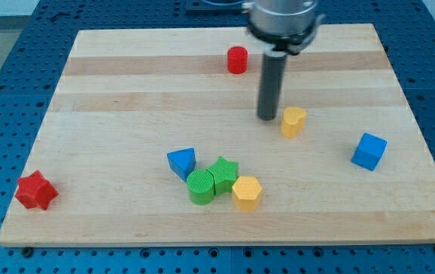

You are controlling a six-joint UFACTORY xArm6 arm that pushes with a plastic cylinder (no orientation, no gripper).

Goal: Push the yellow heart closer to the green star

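The yellow heart (294, 121) lies right of the board's centre. The green star (223, 174) sits lower and to the left, in a cluster with other blocks. My tip (268, 116) rests on the board just left of the yellow heart, close to it or touching it. The rod rises straight up to the arm's grey end at the view's top.
A green cylinder (199, 187) and a yellow hexagon (247, 192) touch the green star. A blue triangle (182, 163) lies just left of them. A red cylinder (237, 59) is near the top, a blue cube (369, 151) at the right, a red star (36, 190) at the lower left.
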